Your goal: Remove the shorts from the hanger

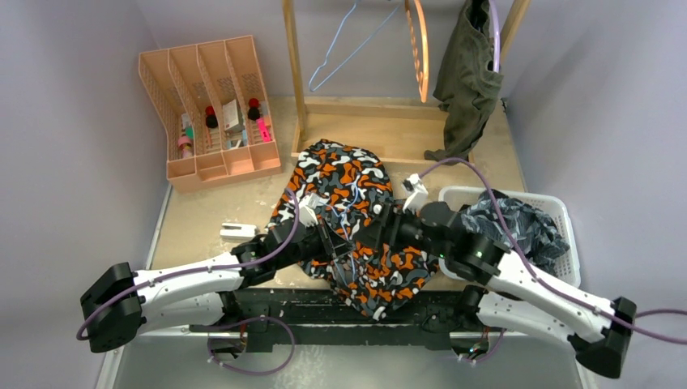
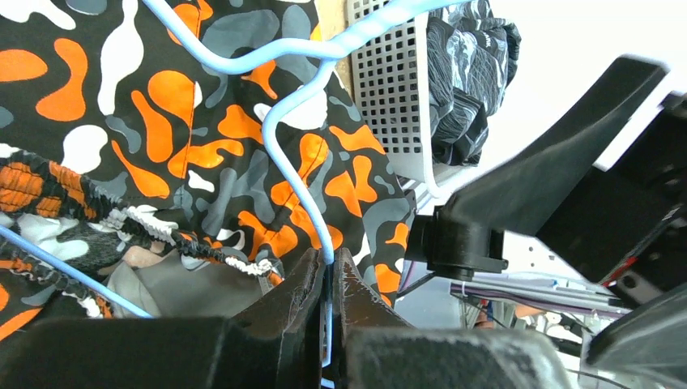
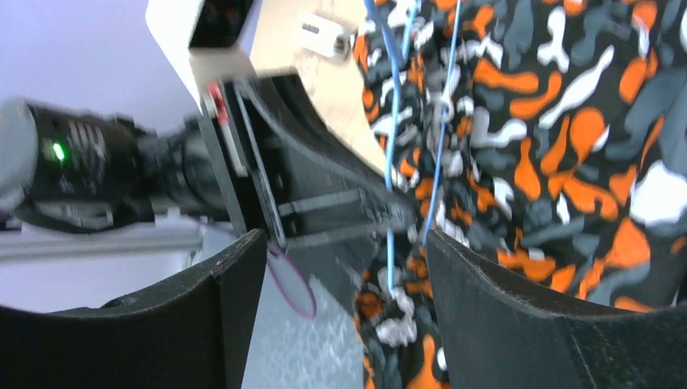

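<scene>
1. We are on the camouflage shorts (image 1: 348, 219). They lie in a heap in the middle of the table (image 1: 202, 219), between the two arms, with the blue hanger (image 2: 300, 178) threaded through them.
2. The left gripper (image 2: 328, 271) is clenched on the hanger's blue wire. In its wrist view the wire runs straight down into the pinched jaws, just beside the elastic waistband.
3. The right gripper (image 3: 344, 243) stands wide open and holds nothing. The blue wire and a fold of camouflage cloth sit in the gap between its fingers, and we cannot tell whether either touches a pad.
4. We judge the step in hand to be pulling this pair off its hanger: one arm pins the wire while the other goes for the cloth.
5. The next move calls for the right gripper to close on fabric alone, near the waistband, not on the wire. It should then draw the cloth along and off the hanger while the left holds firm.
6. Of the rest, the dark patterned shorts (image 1: 518, 223) lie in the white basket (image 1: 454, 193) on the right. The olive shorts (image 1: 468, 73) hang from the wooden rack (image 1: 293, 73) at the back. We see no black pair.
</scene>
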You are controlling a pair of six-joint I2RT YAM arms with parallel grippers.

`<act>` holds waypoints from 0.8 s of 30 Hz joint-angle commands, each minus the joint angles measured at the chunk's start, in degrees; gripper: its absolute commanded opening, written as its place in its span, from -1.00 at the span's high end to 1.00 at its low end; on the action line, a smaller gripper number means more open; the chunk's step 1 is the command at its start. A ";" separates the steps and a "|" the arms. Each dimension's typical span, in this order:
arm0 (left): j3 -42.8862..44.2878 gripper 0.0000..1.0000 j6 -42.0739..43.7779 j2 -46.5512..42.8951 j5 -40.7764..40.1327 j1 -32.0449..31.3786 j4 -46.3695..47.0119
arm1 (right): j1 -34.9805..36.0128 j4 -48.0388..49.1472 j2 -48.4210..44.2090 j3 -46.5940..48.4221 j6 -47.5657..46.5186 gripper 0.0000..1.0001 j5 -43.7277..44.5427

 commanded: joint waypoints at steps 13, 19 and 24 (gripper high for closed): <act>2.23 1.00 2.39 -1.06 -2.85 -0.12 -0.58 | 0.23 -2.15 -1.81 -10.06 -4.26 -0.26 -21.38; 2.83 1.00 2.93 -0.88 -3.36 -0.07 -1.54 | 0.27 1.85 2.00 -10.27 -7.69 -0.12 -25.72; 2.95 1.00 3.04 -0.84 -3.55 -0.12 -1.86 | 0.26 5.42 2.01 -11.03 -8.63 -0.23 -30.76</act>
